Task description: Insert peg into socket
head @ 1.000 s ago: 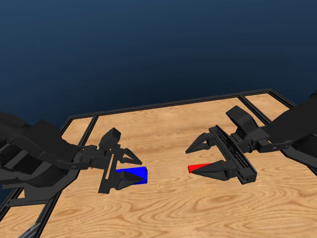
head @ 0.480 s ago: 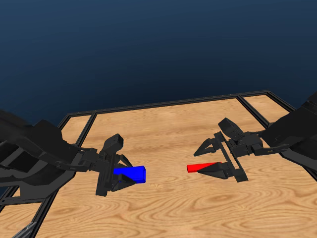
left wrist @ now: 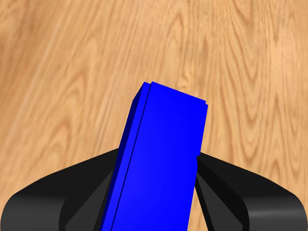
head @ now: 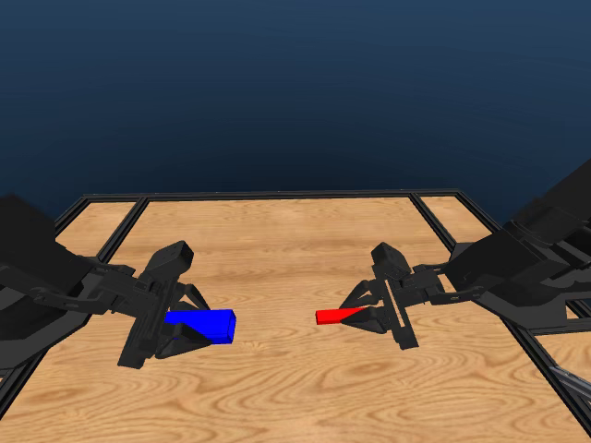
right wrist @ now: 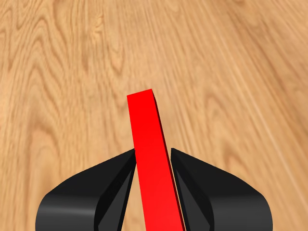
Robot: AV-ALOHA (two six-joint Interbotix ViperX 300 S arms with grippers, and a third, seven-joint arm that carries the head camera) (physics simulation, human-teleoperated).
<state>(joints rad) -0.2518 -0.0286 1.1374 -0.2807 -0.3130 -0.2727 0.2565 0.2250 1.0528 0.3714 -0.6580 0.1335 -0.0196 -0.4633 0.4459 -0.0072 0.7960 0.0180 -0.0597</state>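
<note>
Head view: the left gripper point(head: 189, 325) is clamped on the blue socket point(head: 200, 325), whose free end juts toward the table's point(head: 295, 388) middle. The right gripper point(head: 362, 309) is closed on the red peg point(head: 331, 317), its tip pointing back at the socket, well apart. In both wrist views each bar runs out between its jaws, which press its two sides, above the wood.

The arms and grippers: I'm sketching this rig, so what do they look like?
Both arms are matte black throughout, built of chunky, angular links, with no cables, markings or colour accents visible. The left gripper and right gripper each carry a flat crossbar with two tapering, wedge-shaped black jaws. In the wrist views the jaws look smooth and rounded at the base.
</note>
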